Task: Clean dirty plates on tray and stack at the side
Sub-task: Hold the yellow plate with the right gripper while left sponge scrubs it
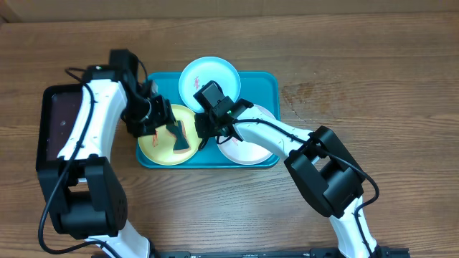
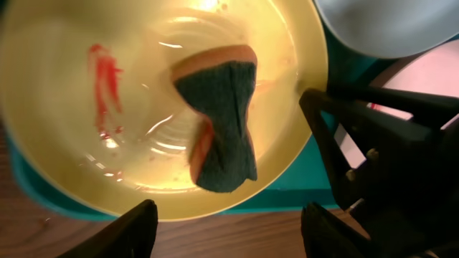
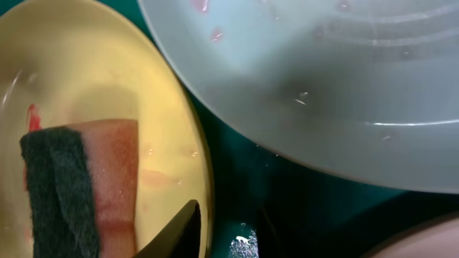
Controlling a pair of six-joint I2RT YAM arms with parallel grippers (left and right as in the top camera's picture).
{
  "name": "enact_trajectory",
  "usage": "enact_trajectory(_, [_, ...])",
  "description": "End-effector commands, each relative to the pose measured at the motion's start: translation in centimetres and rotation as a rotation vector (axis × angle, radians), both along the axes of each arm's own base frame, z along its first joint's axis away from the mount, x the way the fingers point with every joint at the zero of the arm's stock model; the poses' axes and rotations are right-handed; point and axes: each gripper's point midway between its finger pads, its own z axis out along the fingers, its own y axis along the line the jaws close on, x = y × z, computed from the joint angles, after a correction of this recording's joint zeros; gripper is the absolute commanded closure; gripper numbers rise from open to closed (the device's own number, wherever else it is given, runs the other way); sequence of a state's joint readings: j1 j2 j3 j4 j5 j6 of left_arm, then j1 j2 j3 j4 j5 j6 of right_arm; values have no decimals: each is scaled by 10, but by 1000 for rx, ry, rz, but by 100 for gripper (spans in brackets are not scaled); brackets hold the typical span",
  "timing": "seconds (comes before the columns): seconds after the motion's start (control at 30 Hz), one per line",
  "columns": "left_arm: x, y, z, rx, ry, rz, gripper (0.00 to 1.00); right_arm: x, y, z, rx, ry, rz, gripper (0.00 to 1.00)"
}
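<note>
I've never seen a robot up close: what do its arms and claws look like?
The left arm and right arm have white shells between chunky black joints, with thin black cables looping alongside. The left claw and right claw are black, each with two angular fingers.

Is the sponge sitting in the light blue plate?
No, the sponge lies in the yellow-green plate, next to a red smear.

No legible text, label, brand or number is found in any view. The red marks (image 2: 104,79) on the yellow-green plate (image 2: 57,143) are smears, not characters. The tray (image 1: 265,82) bears no readable marking.
</note>
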State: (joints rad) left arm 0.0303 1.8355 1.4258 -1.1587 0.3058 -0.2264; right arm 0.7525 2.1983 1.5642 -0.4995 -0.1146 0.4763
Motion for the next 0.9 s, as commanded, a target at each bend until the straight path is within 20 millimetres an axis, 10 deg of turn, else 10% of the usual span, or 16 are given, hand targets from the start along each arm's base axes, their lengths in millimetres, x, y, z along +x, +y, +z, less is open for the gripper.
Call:
enact_trajectory(0.0, [-11, -11, -13, -39, 31, 2, 37, 2, -1, -5, -14, -2, -10, 78])
enact_trajectory(0.3, [5, -9, -37, -24, -53, 39, 32, 0, -1, -7, -11, 17, -23, 82])
enact_trajectory(0.87, [5, -14, -69, -37, -58, 136, 53, -9, 2, -10, 13, 64, -2, 83])
